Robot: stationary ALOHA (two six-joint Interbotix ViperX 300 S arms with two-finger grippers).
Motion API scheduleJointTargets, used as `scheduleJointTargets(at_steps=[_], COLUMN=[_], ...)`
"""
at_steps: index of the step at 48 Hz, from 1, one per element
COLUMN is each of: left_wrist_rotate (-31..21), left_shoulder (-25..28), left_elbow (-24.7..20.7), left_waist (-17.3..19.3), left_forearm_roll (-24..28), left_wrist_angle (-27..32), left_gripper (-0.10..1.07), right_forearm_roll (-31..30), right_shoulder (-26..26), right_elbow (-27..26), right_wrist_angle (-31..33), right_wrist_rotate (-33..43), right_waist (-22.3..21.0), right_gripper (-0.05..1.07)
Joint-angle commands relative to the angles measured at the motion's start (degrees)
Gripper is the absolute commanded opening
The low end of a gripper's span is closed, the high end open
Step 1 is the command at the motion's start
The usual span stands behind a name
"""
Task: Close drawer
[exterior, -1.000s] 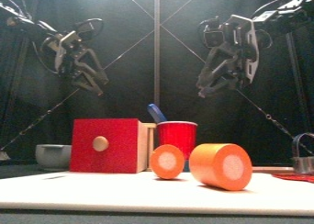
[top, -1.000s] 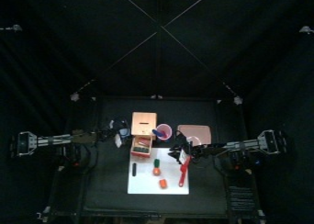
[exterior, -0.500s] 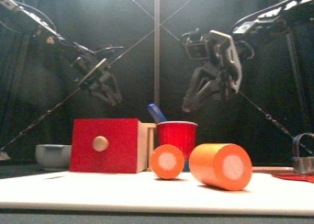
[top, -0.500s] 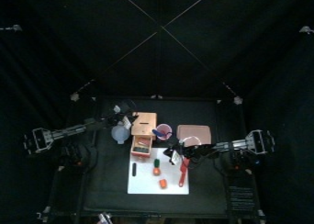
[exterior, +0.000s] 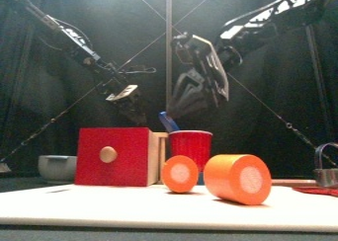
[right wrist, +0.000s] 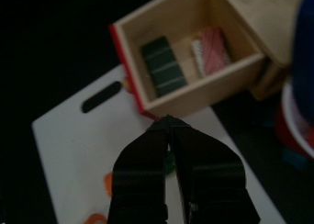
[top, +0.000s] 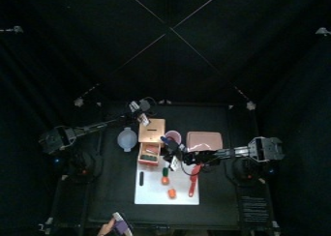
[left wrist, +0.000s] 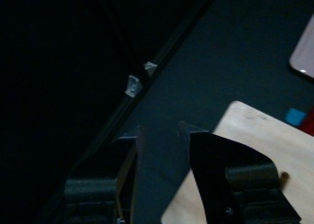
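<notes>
The drawer [right wrist: 185,62] stands pulled out of its pale wooden box near the bench's middle, red front facing the front edge. The right hand [right wrist: 168,136], jaws closed and empty, hovers to the right of the drawer, probably to push. The left hand [left wrist: 163,145], open, hangs over the box's far side, perhaps to brace it.

We find no legible text, label, brand, number or sign in any view. The small packets [right wrist: 185,58] inside the open drawer [right wrist: 196,61] show coloured patches only; any printing there cannot be read.
</notes>
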Motion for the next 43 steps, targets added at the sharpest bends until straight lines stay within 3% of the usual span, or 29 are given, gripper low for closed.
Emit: scheduleJointTargets(at_steps=[1,13,22,32,43], left_wrist_rotate=[0.1,3.0,8.9,18.7,31.3], left_shoulder=[1.6,5.8,6.8,7.2,8.2], left_elbow=[-4.1,-7.3,-7.8,-7.5,-8.0], left_waist=[0.7,0.9,1.0,1.4,1.5], left_forearm_roll=[2.0,3.0,0.6,-6.7,-14.8], left_wrist_angle=[1.9,2.7,3.9,3.4,3.9], left_gripper=[0.76,0.76,0.76,0.76,0.76], right_forearm_roll=[-0.5,0.7,0.2,-0.3,2.4], right_shoulder=[0.3,7.9,12.4,18.0,22.1], right_elbow=[-3.9,-10.9,-17.8,-25.2,-29.3], right_wrist_angle=[-0.4,1.3,10.5,22.0,22.4], right_wrist_rotate=[0.0,0.0,-0.1,-1.3,-4.4], right_waist=[2.2,4.7,6.9,10.0,10.7], right_gripper=[0.08,0.08,0.08,0.08,0.08])
